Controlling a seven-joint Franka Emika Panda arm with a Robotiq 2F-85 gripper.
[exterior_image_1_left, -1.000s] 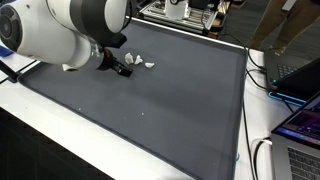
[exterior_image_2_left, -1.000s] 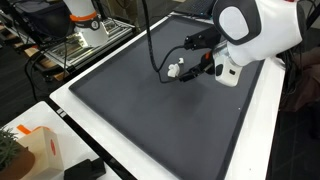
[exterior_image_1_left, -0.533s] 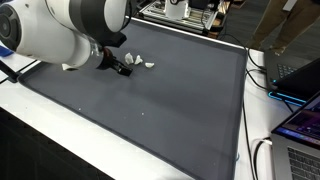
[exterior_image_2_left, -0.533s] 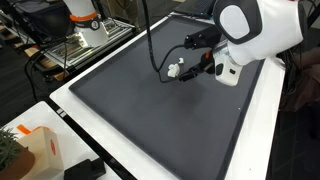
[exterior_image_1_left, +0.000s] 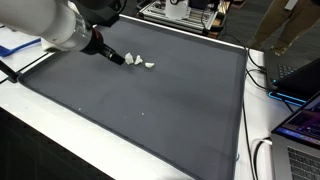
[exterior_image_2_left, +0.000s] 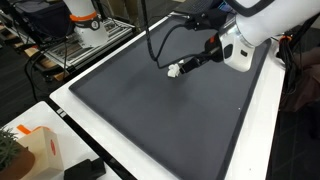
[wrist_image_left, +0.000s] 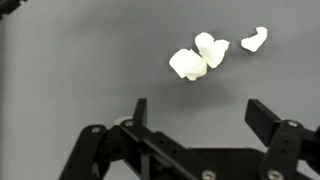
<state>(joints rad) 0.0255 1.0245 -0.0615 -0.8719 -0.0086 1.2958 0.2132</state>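
Several small white crumpled pieces (wrist_image_left: 198, 58) lie on a dark grey mat (wrist_image_left: 80, 60); one smaller piece (wrist_image_left: 256, 40) lies a little apart from them. In both exterior views the white pieces (exterior_image_1_left: 142, 62) (exterior_image_2_left: 173, 71) sit near the middle of the mat (exterior_image_1_left: 170, 100) (exterior_image_2_left: 140, 110). My gripper (wrist_image_left: 200, 108) is open and empty, held above the mat just short of the pieces. In both exterior views its black fingers (exterior_image_1_left: 117, 58) (exterior_image_2_left: 188, 65) point down at them, close beside them.
White table border (exterior_image_1_left: 60, 125) surrounds the mat. Laptops and cables (exterior_image_1_left: 295, 120) lie past one edge, a wire cart (exterior_image_1_left: 180, 10) stands behind. An orange-and-white device on a rack (exterior_image_2_left: 85, 22), a cardboard box (exterior_image_2_left: 35, 150) and a black item (exterior_image_2_left: 88, 170) stand off the mat.
The arm has risen and drawn back from the white pieces, so the gripper now sits higher over the mat. The pieces have not moved.
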